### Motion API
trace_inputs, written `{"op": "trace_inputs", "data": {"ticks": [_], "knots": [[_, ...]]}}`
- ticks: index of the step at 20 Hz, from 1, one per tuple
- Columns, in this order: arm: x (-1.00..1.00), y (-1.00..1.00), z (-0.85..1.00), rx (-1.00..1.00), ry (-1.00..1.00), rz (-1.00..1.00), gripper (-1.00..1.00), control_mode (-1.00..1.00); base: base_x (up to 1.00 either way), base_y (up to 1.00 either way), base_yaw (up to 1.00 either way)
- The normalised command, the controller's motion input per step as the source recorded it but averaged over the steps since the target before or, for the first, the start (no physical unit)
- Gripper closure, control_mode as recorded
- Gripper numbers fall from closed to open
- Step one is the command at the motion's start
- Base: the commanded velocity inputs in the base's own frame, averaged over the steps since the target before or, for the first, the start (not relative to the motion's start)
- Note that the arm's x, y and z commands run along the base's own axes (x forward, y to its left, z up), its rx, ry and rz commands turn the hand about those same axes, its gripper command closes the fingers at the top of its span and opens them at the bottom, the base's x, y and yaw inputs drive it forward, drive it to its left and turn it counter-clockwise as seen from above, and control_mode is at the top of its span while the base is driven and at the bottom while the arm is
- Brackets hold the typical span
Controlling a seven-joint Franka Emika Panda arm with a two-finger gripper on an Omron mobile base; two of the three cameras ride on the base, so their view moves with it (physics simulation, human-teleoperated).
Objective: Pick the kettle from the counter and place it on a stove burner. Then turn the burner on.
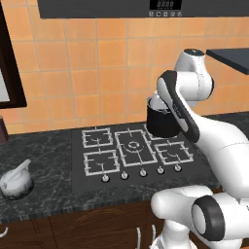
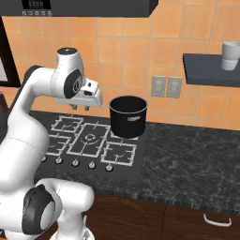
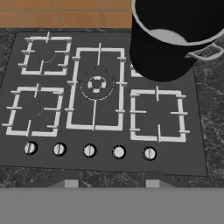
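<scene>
Kettle sits at the lower left of the left base view, on the counter, well apart from the cooktop to its right; pale handle sticks up slanted. Nothing touches it.

Gripper hangs at centre-left of the right base view, above the cooktop's back-left area, pointing down. Two short dark fingertips show apart with nothing between them, so it reads as spread and empty. In the hand view the tips poke up at the bottom edge with a wide gap.

Black pot stands on the back-right burner, upper right in the hand view, partly behind the arm in the left base view.

Front-left stove burner is bare, left-centre of the hand view; the large central grate is beside it. Five knobs run in a row along the cooktop's front edge.

Shelf with a pale cup at upper right of the right base view.
</scene>
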Motion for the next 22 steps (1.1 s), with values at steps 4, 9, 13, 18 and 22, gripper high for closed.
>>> {"op": "trace_inputs", "data": {"ticks": [4,9,13,18,22], "knots": [[-0.18,0.04,-0.02,0.00,0.00,0.00,-1.00,-1.00,0.00,0.00,0.00],[-0.51,0.75,0.00,0.01,-0.09,0.03,-1.00,-1.00,0.00,0.00,0.00],[-0.37,1.00,0.00,0.00,-0.04,0.00,-1.00,-1.00,0.00,0.00,0.00],[-0.29,1.00,0.00,0.03,-0.05,0.00,-1.00,-1.00,0.00,0.00,0.00],[-0.52,0.97,-0.01,0.13,-0.06,0.02,-1.00,-1.00,0.00,0.00,0.00]]}}
